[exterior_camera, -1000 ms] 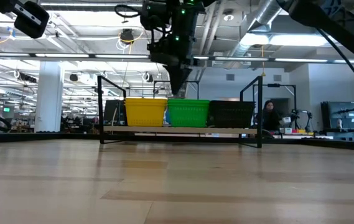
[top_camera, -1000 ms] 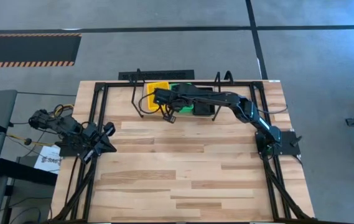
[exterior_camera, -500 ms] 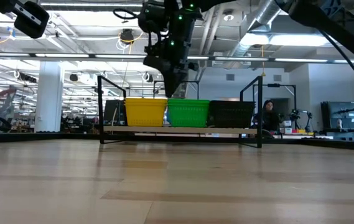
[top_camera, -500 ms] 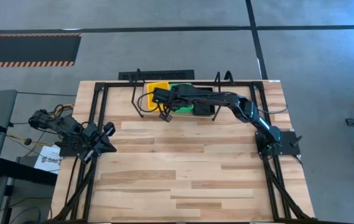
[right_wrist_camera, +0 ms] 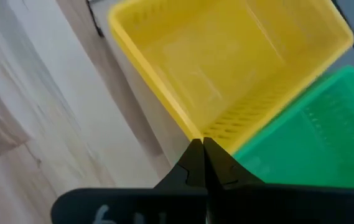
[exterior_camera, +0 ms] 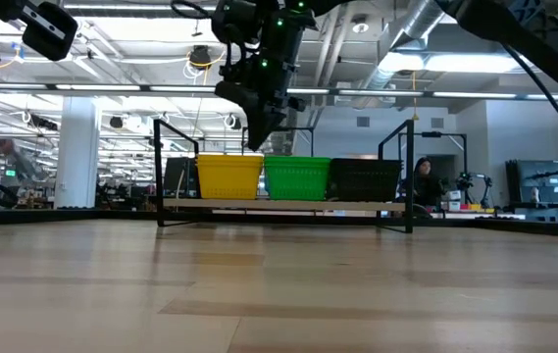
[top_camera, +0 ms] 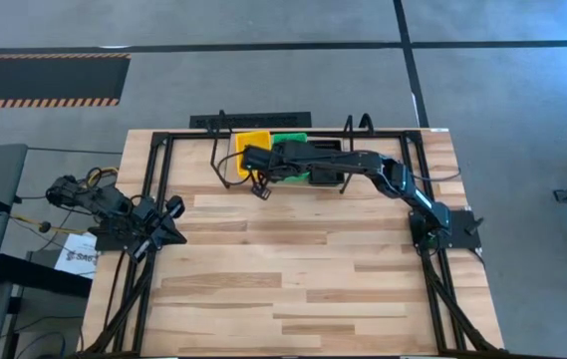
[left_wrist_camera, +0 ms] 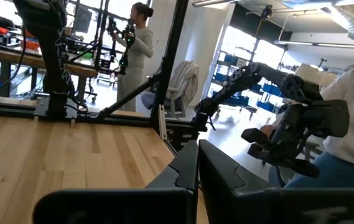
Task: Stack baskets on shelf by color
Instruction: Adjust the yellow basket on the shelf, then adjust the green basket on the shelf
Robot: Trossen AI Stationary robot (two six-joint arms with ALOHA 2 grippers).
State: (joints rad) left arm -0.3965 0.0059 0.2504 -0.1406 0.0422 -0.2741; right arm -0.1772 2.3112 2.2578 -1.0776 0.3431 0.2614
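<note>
Three baskets stand side by side on the low black shelf point(exterior_camera: 283, 206) at the table's far edge: yellow point(exterior_camera: 229, 176) on the left, green point(exterior_camera: 296, 177) in the middle, black point(exterior_camera: 365, 179) on the right. My right gripper point(exterior_camera: 254, 145) is shut and slants down, a little above and in front of the yellow basket point(right_wrist_camera: 226, 68), near its corner beside the green basket point(right_wrist_camera: 307, 137). It holds nothing. My left gripper point(top_camera: 173, 207) waits shut at the table's left edge.
A large black frame point(top_camera: 153, 179) edges the wooden table. Bare tabletop point(top_camera: 293, 269) stretches from the shelf to the near edge. People point(left_wrist_camera: 136, 50) are in the room beyond the table.
My right gripper has turned at the wrist. Its shut fingertips have moved slightly toward the table's left, near the yellow basket's corner beside the green one. The baskets have stayed where they were.
</note>
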